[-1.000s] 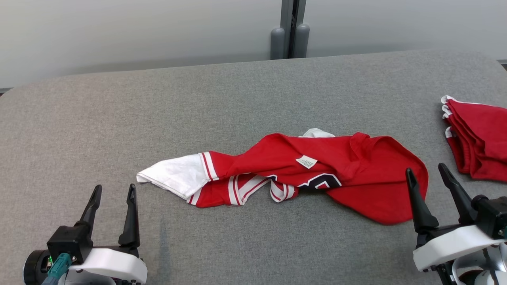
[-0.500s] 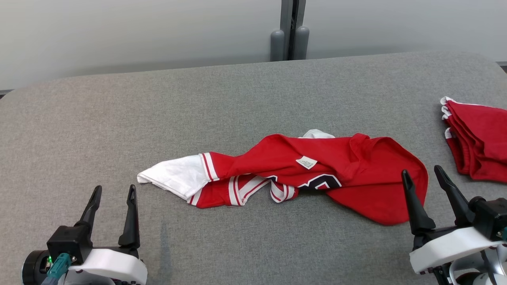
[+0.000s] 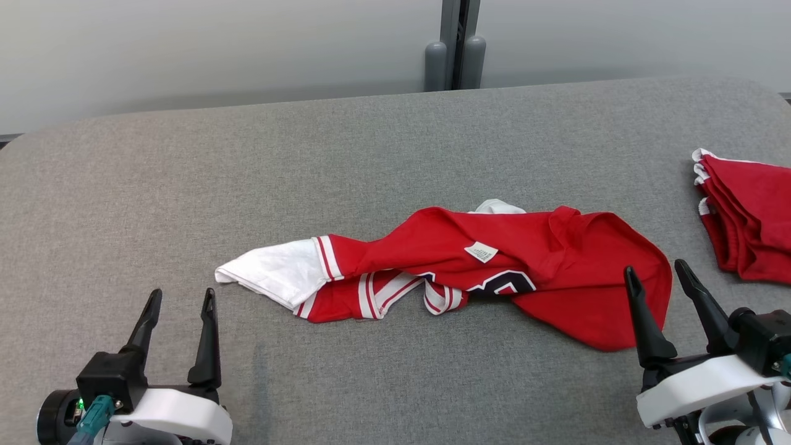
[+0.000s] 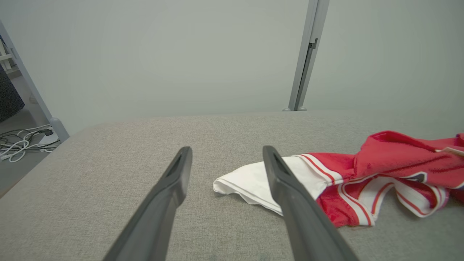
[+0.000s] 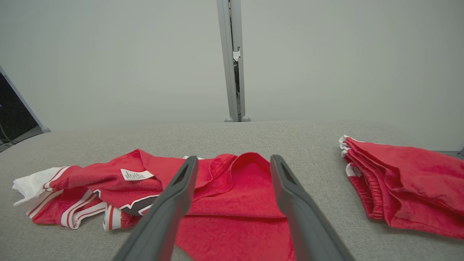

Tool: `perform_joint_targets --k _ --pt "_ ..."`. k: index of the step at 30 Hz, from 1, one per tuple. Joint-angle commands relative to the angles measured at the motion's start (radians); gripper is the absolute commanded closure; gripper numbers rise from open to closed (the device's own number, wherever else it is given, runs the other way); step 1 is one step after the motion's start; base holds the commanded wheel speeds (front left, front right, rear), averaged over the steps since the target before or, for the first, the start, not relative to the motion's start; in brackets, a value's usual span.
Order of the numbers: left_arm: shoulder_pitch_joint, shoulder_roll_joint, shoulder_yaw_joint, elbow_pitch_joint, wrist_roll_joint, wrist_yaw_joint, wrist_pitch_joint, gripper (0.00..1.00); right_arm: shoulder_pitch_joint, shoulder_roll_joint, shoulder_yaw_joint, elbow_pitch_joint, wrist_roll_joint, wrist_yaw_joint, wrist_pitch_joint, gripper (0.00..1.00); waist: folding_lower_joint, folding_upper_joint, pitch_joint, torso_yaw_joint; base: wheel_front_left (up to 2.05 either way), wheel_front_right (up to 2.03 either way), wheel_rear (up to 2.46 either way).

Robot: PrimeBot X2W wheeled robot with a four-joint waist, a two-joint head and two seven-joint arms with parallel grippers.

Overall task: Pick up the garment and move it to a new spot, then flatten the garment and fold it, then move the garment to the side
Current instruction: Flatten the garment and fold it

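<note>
Garment (image 3: 544,272), crumpled red cloth, white striped sleeve, gray woven table (image 3: 371,154)

Lab-like; grey partition panels (image 3: 185,49); floor cables (image 4: 20,139)

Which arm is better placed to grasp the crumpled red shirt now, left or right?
Right. The right gripper is open, its fingers at the red edge of the shirt. The left gripper, also open, stands apart from the white sleeve.
</note>
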Motion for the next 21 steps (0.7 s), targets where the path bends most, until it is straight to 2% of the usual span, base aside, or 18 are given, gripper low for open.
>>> perform_joint_targets --k 1,8,15,17,21 --pt "-0.007 0.008 -0.007 -0.005 -0.001 -0.004 0.0 0.0 0.0 -0.002 -0.001 0.0 0.008 0.0 0.004 0.0 0.0 0.0 0.002 0.0 0.0 0.0 0.0" --pt "-0.073 -0.01 -0.111 0.007 0.035 -0.071 0.04 0.0 -0.016 0.0 0.004 -0.006 0.009 0.0 0.007 0.0 0.0 0.0 0.032 0.001 0.0 0.0 0.0" --pt "-0.178 -0.055 -0.209 0.125 0.036 -0.152 0.108 0.0 -0.05 -0.003 0.029 -0.001 0.012 0.0 0.004 0.0 0.0 0.0 0.085 -0.026 0.0 0.0 0.0" --pt "-0.203 -0.059 -0.217 0.167 0.035 -0.161 0.129 0.0 -0.058 -0.004 0.033 0.005 0.015 0.0 0.001 0.0 0.0 0.0 0.096 -0.036 0.0 0.0 0.0" --pt "-0.247 -0.042 -0.216 0.235 0.063 -0.143 0.146 0.0 -0.065 -0.004 0.034 0.013 0.019 0.0 -0.006 0.0 0.0 0.0 0.112 -0.05 0.0 0.0 0.0"
